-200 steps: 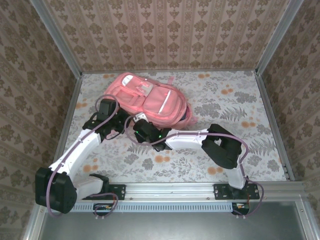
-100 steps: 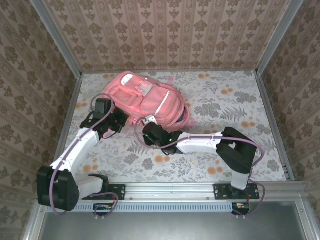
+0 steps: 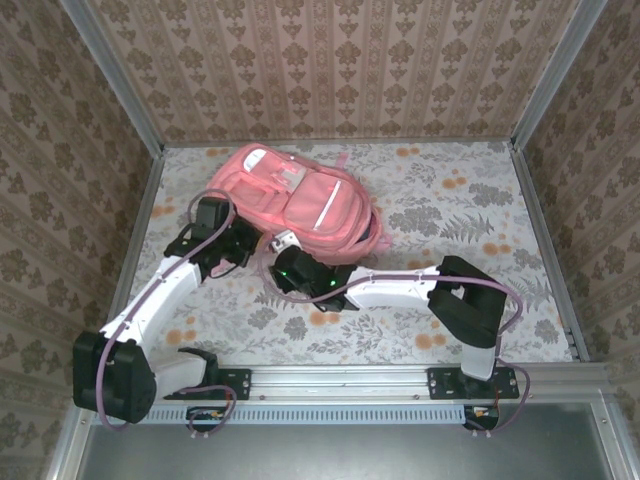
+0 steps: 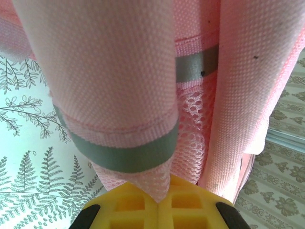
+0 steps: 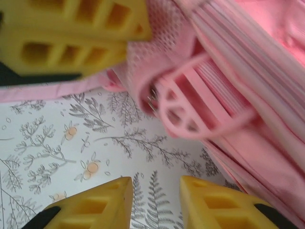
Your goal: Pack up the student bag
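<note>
One student bag (image 3: 300, 200) on table (image 3: 455, 205)

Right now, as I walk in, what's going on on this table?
The left end effector is shut on a fold of the pink bag, pinching its fabric at the near edge. The bag lies flat towards the back left of the table. The right end effector hovers open beside that edge, holding nothing.
</note>
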Available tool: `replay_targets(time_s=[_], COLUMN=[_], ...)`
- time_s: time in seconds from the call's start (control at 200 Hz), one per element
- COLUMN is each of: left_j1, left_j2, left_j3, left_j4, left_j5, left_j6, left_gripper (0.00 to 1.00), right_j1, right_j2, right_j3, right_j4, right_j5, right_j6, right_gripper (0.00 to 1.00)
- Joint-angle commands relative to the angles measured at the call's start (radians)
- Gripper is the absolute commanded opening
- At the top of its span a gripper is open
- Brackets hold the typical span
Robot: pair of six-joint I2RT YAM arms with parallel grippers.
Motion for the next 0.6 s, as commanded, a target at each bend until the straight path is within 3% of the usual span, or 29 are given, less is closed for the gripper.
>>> replay_targets(time_s=[0.0,0.245,0.415,0.595], left_j1=[-0.018,-0.03,-0.044,-0.049], left_j2=[-0.04,-0.054,-0.059,-0.059], left_j3=[0.075,0.086,0.091,0.087], left_j4=[0.044,0.03,0.021,0.02], left_j5=[-0.006,-0.007,-0.014,-0.024], left_j6=[-0.043,-0.046,-0.047,-0.045], left_gripper=[0.0,0.0,0.0,0.0], right_j1=[0.001,-0.03,-0.068,-0.078], right_j2=[0.053,0.122,0.147,0.131], right_j3=[0.065,0.119,0.15,0.153], right_j4=[0.005,-0.028,-0.013,-0.001], right_j5=[0.046,0.115,0.117,0.103], right_j6=[-0.05,-0.058,-0.081,-0.096], right_gripper=[0.34,0.4,0.38,0.03])
